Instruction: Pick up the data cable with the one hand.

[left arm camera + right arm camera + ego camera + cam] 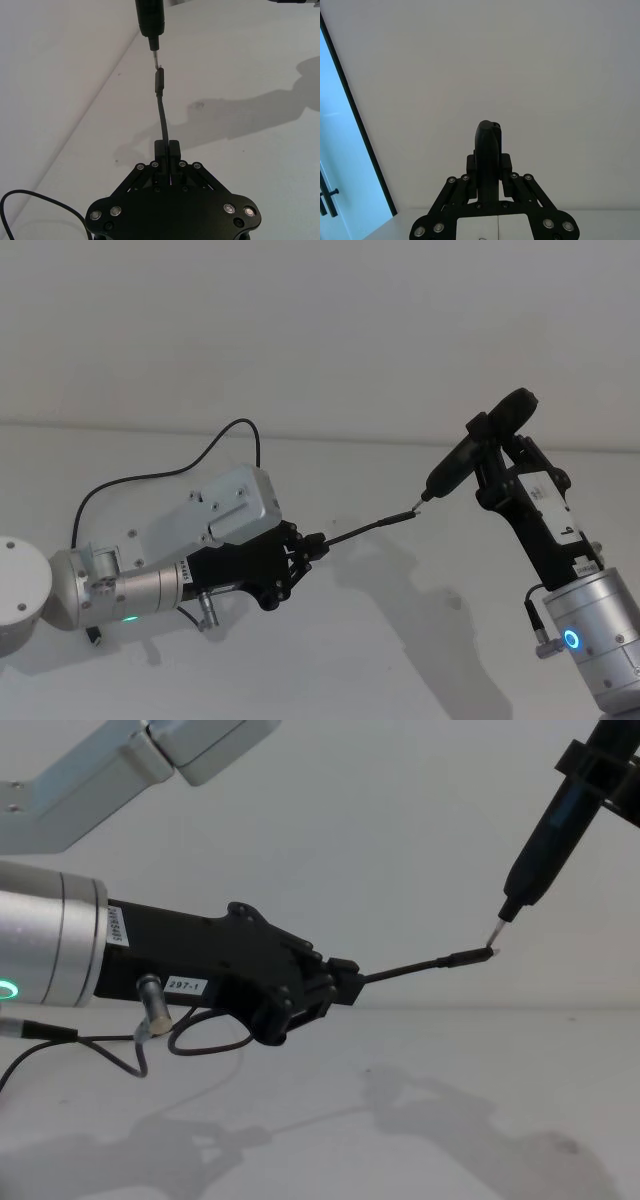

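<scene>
Left hand [315,543]: fingers drawn in narrow and pinched on the data cable [370,525]. It is held above the counter [400,650] and reaches toward the robot's right.
Data cable: a short stretch juts straight out from between the fingers, clear of the counter. I cannot tell its run behind the hand apart from the arm's own wiring.
Plug [400,514]: the slim black end of the cable, in the air and pointing at the tool opposite.
Right hand [497,458]: raised on the right and clamped around a dark pen-shaped tool [460,462] that slants down toward the left.
Tool tip: right at the plug's end in the head and chest views. I cannot tell whether it touches or sits just short.
Step in hand: the pickup looks done, since the cable is gripped and the held part is off the counter.
Next move calls for: a firm pinch so the thin cable does not slide through the fingers, and a steady wrist, because the free end is close enough to the tool tip to catch on it.
</scene>
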Controlling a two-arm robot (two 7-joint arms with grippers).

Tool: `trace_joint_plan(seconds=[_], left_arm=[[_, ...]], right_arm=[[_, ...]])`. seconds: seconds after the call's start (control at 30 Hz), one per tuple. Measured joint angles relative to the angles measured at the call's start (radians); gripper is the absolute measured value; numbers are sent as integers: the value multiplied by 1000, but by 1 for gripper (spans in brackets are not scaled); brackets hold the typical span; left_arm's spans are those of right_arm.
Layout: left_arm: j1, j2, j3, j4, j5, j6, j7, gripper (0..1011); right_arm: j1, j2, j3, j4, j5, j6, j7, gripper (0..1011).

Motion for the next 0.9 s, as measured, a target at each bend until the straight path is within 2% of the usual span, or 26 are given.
trace_joint_plan(seconds=[0.9], left_arm=[[0,0,0,0,0,0,0,44]], right_arm=[[-27,-8,14,-19,-29,-9,-7,268]])
